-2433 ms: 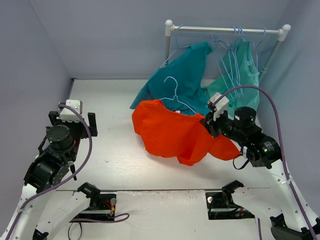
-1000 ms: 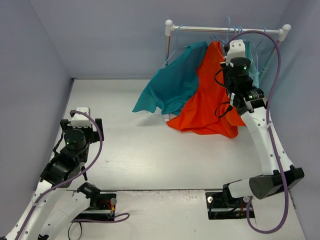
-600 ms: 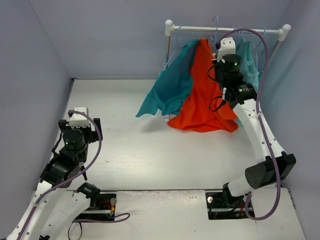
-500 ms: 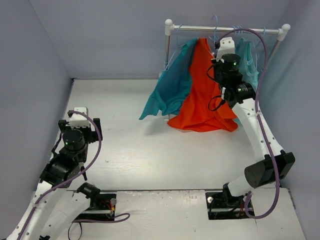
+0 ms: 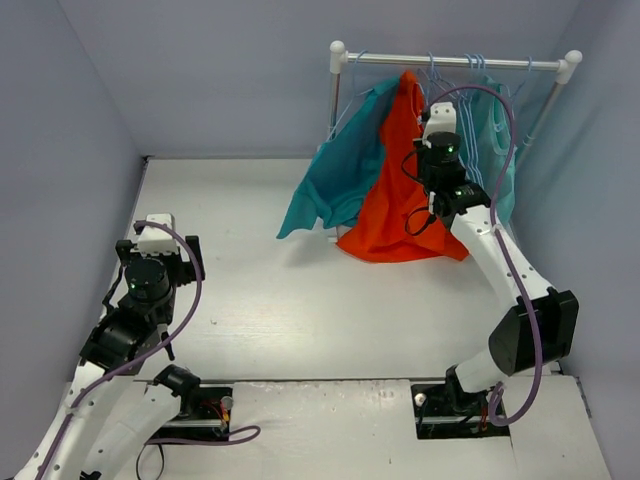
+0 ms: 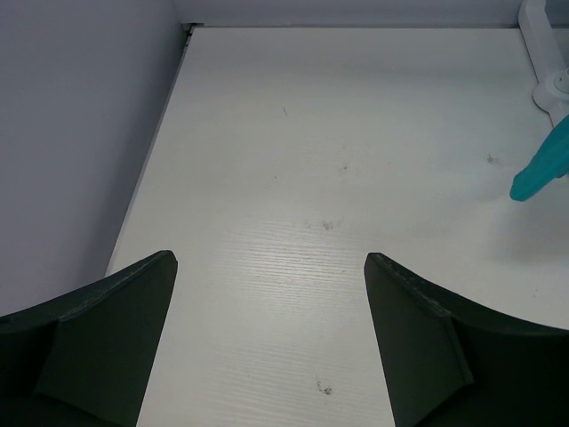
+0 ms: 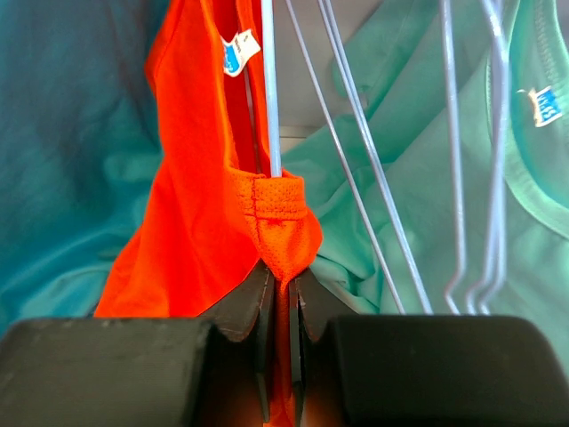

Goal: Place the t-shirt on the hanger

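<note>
The orange-red t-shirt (image 5: 392, 190) hangs up at the rack between a teal-blue shirt and a green-teal garment, its lower part draped on the table. My right gripper (image 5: 428, 112) is raised by the rail and shut on the t-shirt's collar. A pale hanger wire (image 7: 269, 98) runs straight down into the orange fabric just above the jaws; the shirt's white label (image 7: 237, 50) shows beside it. My left gripper (image 6: 271, 267) is open and empty, high over the table at the left (image 5: 155, 240).
A white rack rail (image 5: 455, 60) stands at the back right, with several pale wire hangers (image 7: 462, 151). A teal-blue shirt (image 5: 345, 165) hangs left of the t-shirt, a green-teal garment (image 7: 524, 196) to the right. A rack foot (image 6: 551, 62) shows in the left wrist view.
My right gripper carried the t-shirt across to the rail, then shifted left and a little down. The shirt now hangs tall and narrow. The left arm moved down, then stayed.
</note>
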You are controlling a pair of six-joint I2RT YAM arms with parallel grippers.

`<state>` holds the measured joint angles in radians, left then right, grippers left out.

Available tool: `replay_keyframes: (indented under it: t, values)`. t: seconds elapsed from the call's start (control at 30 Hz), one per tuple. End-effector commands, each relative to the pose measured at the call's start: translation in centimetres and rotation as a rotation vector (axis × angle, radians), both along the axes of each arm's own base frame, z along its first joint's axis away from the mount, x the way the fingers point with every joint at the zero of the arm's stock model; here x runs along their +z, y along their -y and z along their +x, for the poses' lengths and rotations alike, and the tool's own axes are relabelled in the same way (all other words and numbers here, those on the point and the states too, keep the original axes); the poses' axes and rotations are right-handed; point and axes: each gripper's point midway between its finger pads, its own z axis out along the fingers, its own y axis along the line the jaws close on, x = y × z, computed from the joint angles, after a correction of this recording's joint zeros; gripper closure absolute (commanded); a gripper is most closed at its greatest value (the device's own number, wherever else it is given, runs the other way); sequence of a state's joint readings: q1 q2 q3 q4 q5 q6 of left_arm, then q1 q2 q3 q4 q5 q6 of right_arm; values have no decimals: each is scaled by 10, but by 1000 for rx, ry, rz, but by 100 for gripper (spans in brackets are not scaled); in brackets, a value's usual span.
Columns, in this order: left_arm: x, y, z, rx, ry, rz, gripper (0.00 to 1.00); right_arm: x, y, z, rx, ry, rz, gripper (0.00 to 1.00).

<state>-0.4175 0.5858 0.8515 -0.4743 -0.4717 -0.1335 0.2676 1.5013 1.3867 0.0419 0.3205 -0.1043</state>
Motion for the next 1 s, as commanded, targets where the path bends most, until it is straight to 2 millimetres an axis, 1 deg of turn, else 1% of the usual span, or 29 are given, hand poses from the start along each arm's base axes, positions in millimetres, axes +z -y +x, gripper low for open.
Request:
replay_keyframes:
  t: [0.0, 0.07, 0.2, 0.23, 0.27, 0.3, 0.33, 0.37, 0.43, 0.47, 0.53, 0.57, 0.6, 0.63, 0.67, 0.7, 0.77, 0.8, 0.83, 0.87, 0.97]
  values:
    - [10, 2, 6, 7, 44, -32, 18, 28, 10, 1, -59, 143, 50, 100]
    - [9, 2, 6, 5, 42, -32, 18, 22, 8, 3, -51, 132, 48, 100]
    - [9, 3, 7, 3, 39, -32, 18, 17, 3, 5, -21, 125, 56, 100]
    - [8, 3, 7, 3, 38, -31, 18, 16, 2, 5, -13, 124, 60, 95]
    - [8, 3, 7, 3, 39, -32, 18, 16, -1, 5, 3, 122, 63, 80]
    - [9, 3, 7, 3, 39, -31, 18, 18, -3, 4, 16, 125, 67, 68]
    - [9, 3, 7, 3, 39, -31, 18, 20, -4, 3, 27, 129, 72, 58]
    - [9, 3, 7, 3, 40, -32, 18, 23, -5, 2, 36, 135, 77, 52]
    - [9, 3, 7, 2, 39, -31, 18, 40, -5, -4, 42, 170, 90, 34]
    - [9, 3, 7, 2, 39, -32, 18, 49, -5, -7, 44, 190, 96, 28]
    - [8, 3, 7, 2, 38, -31, 18, 65, -3, -14, 48, 226, 105, 18]
    - [9, 3, 7, 3, 39, -30, 18, 78, -1, -21, 50, 253, 111, 16]
    - [8, 3, 7, 4, 37, -28, 18, 92, 0, -30, 55, 286, 119, 10]
    - [9, 2, 7, 4, 38, -29, 18, 98, 0, -34, 62, 297, 123, 7]
    - [9, 2, 6, 4, 38, -28, 18, 111, 2, -45, 72, 327, 132, 4]
    - [9, 2, 6, 4, 38, -28, 18, 118, 2, -54, 80, 344, 138, 1]
    - [9, 2, 6, 5, 41, -29, 18, 127, 2, -69, 106, 369, 147, 0]
    - [10, 2, 6, 6, 41, -28, 18, 138, 4, -84, 112, 401, 163, 0]
    - [10, 1, 5, 8, 43, -29, 18, 148, 8, -102, 119, 437, 178, 0]
    - [11, 0, 5, 11, 46, -29, 18, 153, 11, -117, 124, 461, 188, 0]
    - [14, -1, 4, 18, 56, -31, 18, 156, 20, -149, 111, 506, 218, 0]
